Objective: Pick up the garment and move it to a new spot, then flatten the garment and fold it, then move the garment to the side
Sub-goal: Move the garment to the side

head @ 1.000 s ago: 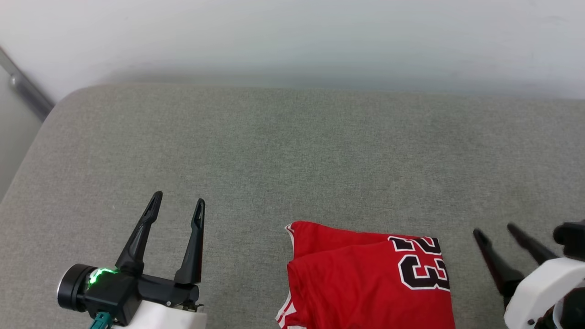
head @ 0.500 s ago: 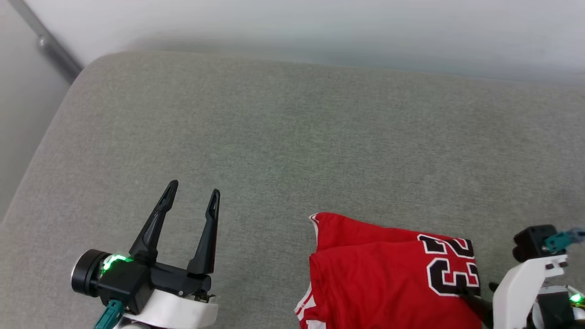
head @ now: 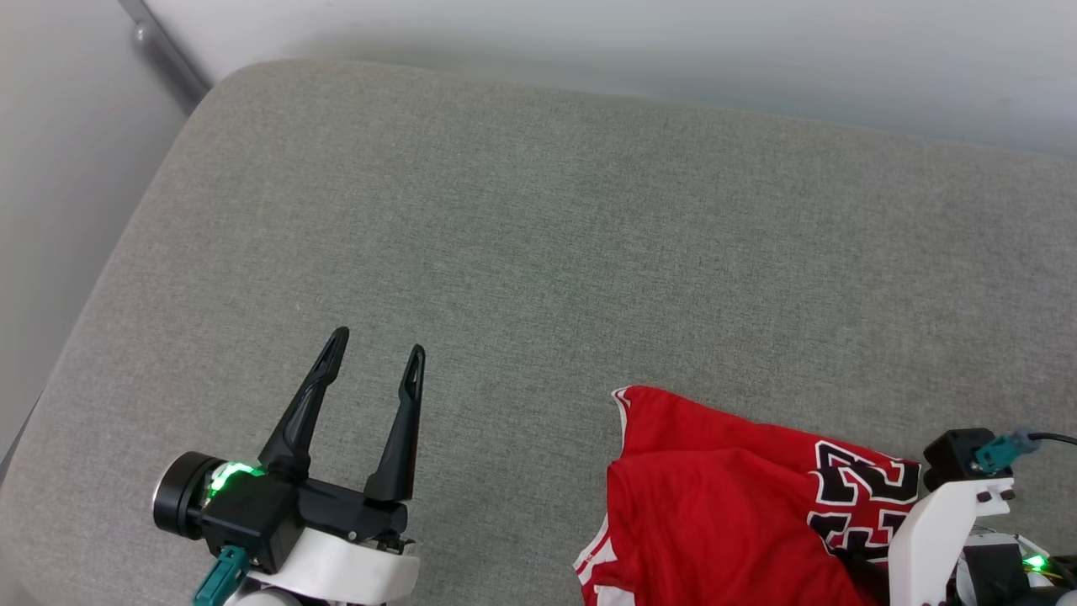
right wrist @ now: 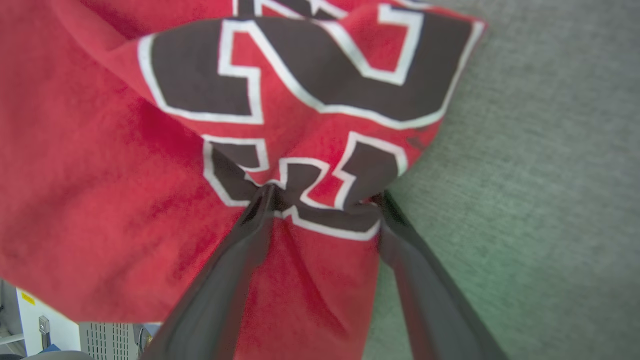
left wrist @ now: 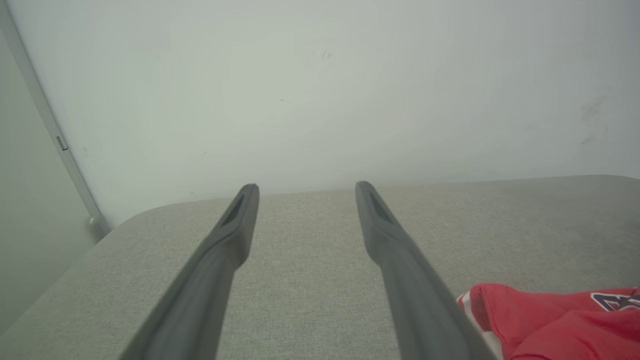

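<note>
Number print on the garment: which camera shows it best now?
Right wrist view: the number print fills the upper frame, with the right claw pressing into the garment at its lower edge. Head view shows the print small at lower right, partly behind the white wrist. Left wrist view catches a sliver at the right edge.

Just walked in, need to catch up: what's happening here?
A red jersey lies bunched on a grey cushion. The robot's right gripper, jaws open, presses its fingertips into the black number print, not yet clamped. The left gripper hovers open over the cushion to the jersey's left.
</note>
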